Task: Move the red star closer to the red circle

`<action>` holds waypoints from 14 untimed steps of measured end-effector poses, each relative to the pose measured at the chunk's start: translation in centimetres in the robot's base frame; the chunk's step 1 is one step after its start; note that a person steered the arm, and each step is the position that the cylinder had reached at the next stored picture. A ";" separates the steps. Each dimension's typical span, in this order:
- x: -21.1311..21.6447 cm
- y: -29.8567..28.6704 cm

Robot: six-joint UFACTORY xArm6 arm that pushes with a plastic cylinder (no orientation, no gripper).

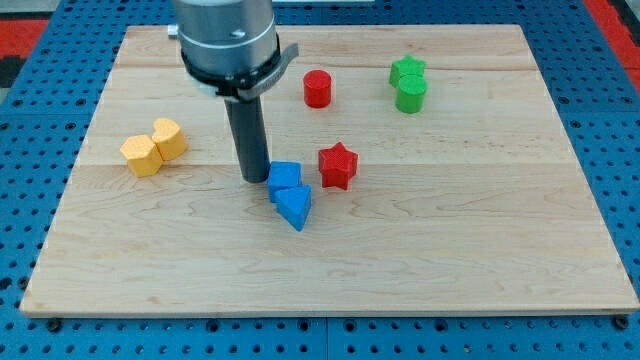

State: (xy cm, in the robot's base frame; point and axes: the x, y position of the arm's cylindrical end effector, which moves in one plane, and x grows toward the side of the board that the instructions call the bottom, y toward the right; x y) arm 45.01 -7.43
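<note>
The red star point(338, 165) lies near the board's middle. The red circle point(317, 88) stands above it, toward the view's top, with a clear gap between them. My tip point(254, 178) rests on the board left of the red star, just left of a blue cube point(284, 179). A blue triangle point(294, 207) touches the cube from below. The two blue blocks sit between my tip and the red star.
Two yellow blocks point(153, 147) sit together at the view's left. A green star point(407, 69) and a green cylinder point(410, 94) sit together at the upper right. The wooden board point(480, 250) lies on a blue pegboard.
</note>
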 end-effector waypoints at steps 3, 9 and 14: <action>3.0 2.4; -0.2 11.4; -6.2 1.6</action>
State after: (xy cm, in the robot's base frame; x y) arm 38.82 -5.85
